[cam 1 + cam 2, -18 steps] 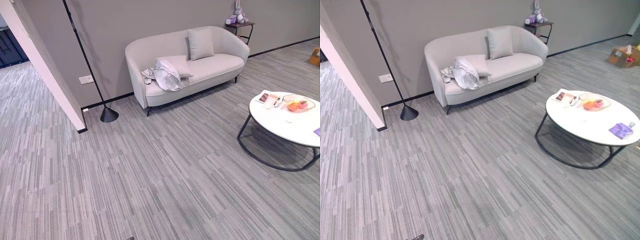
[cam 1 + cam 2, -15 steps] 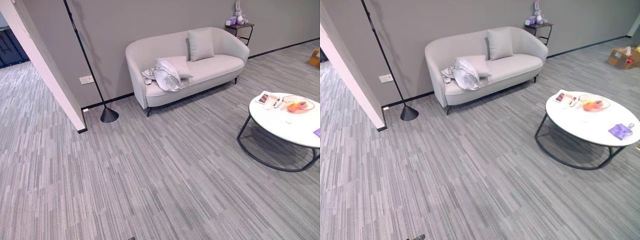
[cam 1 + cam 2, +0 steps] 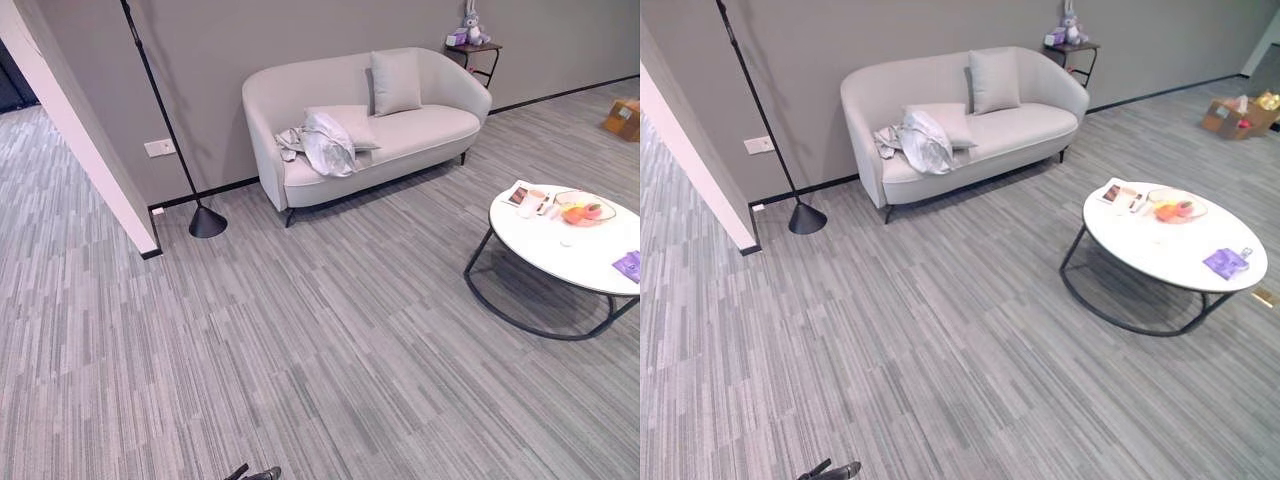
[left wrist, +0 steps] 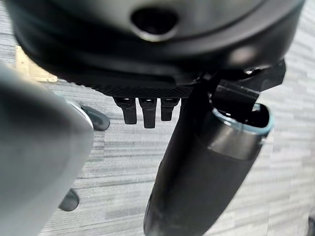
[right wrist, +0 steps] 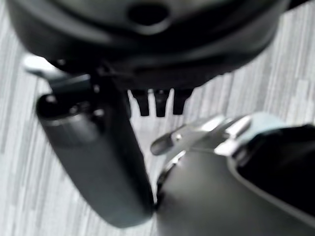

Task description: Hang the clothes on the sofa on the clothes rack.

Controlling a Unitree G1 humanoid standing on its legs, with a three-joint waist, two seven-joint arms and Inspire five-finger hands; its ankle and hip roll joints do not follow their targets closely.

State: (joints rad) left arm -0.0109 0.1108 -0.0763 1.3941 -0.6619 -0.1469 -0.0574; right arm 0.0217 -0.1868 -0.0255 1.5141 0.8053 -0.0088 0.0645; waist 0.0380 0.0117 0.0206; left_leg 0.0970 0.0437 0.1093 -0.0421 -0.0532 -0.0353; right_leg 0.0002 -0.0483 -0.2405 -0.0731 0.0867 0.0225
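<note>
Grey striped floor [image 3: 330, 350], pale sofa [image 3: 420, 135] against wall, crumpled clothes [image 3: 322, 143] on its seat, left hand [image 4: 147, 110] and right hand [image 5: 158, 101] empty, fingers relaxed.

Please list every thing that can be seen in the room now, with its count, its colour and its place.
sofa: one, light grey, against the wall.
clothes: one crumpled heap, pale grey and white, on the sofa's left part.
cushions: two, light grey, one upright against the sofa's back, one flat beside the clothes.
floor lamp: one, black, left of the sofa.
round table: one, white top, black frame, right of the room.
bowl: one, clear, with orange things, on the round table.
side table: one, dark, right of the sofa, with a plush toy.
left robot hand: one, dark, fingers straight, above the floor.
right robot hand: one, dark, fingers straight.
</note>
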